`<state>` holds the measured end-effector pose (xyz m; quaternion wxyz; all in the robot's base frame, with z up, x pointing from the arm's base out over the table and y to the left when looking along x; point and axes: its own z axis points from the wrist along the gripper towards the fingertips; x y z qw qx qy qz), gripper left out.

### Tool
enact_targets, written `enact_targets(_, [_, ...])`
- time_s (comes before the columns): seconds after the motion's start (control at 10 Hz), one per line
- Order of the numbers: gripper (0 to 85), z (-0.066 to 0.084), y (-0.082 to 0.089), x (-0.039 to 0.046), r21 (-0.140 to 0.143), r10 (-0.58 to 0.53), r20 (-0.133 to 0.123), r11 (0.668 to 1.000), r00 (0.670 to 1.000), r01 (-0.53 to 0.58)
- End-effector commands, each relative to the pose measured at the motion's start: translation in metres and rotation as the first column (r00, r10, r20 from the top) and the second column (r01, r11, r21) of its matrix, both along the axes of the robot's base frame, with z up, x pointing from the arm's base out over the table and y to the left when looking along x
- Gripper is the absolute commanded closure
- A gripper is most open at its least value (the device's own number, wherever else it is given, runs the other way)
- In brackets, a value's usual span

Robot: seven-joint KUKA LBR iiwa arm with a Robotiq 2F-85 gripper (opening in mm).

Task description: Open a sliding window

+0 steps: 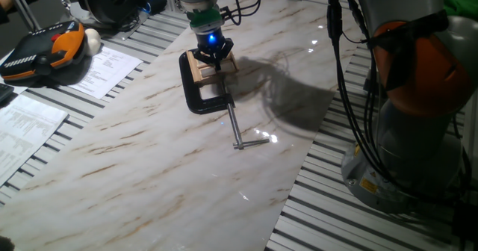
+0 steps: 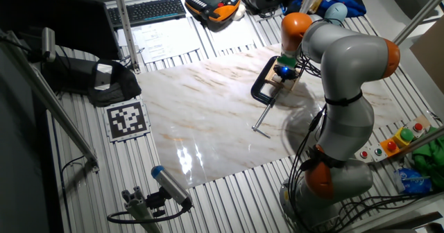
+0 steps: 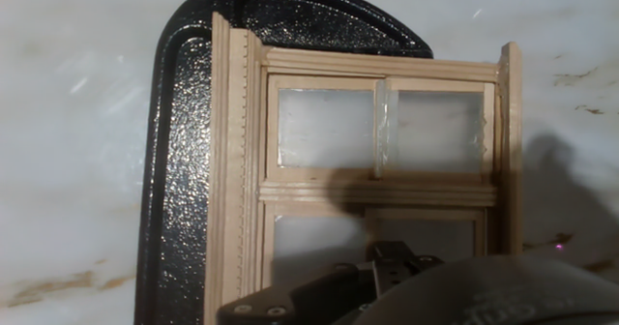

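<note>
Marble-patterned bench [image 1: 149,154] on a slatted metal table, cluttered at the far edge. Near to far in one fixed view: you have the clamp's screw bar nearest, pointing toward 5 o'clock, then the black C-clamp [image 1: 196,94], then the sliding window [image 1: 203,66] pinned flat in its throat, with papers [image 1: 104,70] and a teach pendant [image 1: 45,49] out at 10 o'clock. Your claw [image 1: 212,54] sits directly over the window, low, at or just above the wood; it is fully shut, holding nothing. Hand view shows the window [image 3: 377,170] with its sashes seemingly overlapped only at the meeting bar. Judgement: approach done; the slide itself looks not yet made.
</note>
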<state>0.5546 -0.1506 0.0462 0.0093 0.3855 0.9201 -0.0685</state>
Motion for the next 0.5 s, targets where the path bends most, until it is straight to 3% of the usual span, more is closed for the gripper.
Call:
enact_targets(0.0, [85.0,-0.0003,0.0002,-0.0002,0.000,0.000,0.000,1.000,1.000,0.000])
enact_targets(0.4, [85.0,-0.0009,0.0013,0.0001,0.006,0.000,0.000,1.000,1.000,0.000])
